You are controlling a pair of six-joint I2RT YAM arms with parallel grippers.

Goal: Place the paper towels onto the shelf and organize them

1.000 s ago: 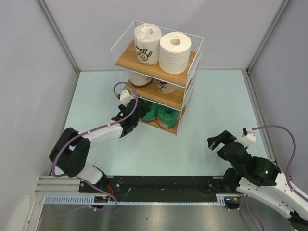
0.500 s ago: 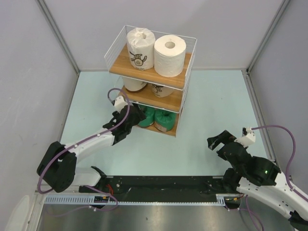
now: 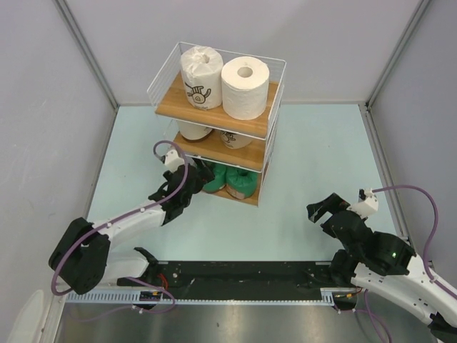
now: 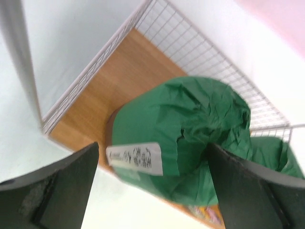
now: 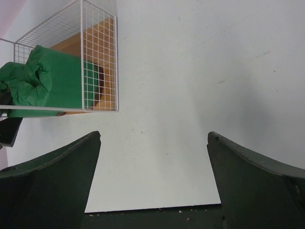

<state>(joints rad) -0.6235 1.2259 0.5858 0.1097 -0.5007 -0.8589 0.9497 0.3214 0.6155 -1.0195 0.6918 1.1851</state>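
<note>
The shelf (image 3: pixel 168 102) stands at the back middle, turned at an angle. Its top board holds a white-wrapped roll with a dark logo (image 3: pixel 199 77) and a plain white roll (image 3: pixel 245 88). Two beige rolls (image 3: pixel 194 131) sit on the middle board. Two green rolls (image 3: pixel 216 179) lie on the bottom board. My left gripper (image 3: pixel 187 184) is open at the bottom tier's front left. In the left wrist view its fingers (image 4: pixel 62 186) stand either side of the near green roll (image 4: pixel 181 129). My right gripper (image 3: pixel 327 209) is open and empty, far right of the shelf.
Grey walls close in the pale table (image 3: pixel 314 157) on three sides. The black base rail (image 3: pixel 243 271) runs along the near edge. In the right wrist view the shelf's wire end (image 5: pixel 100 57) and a green roll (image 5: pixel 52 81) show at upper left.
The shelf has slid and turned to the left together with my left gripper, which stayed at the bottom tier. The right arm has not moved.
</note>
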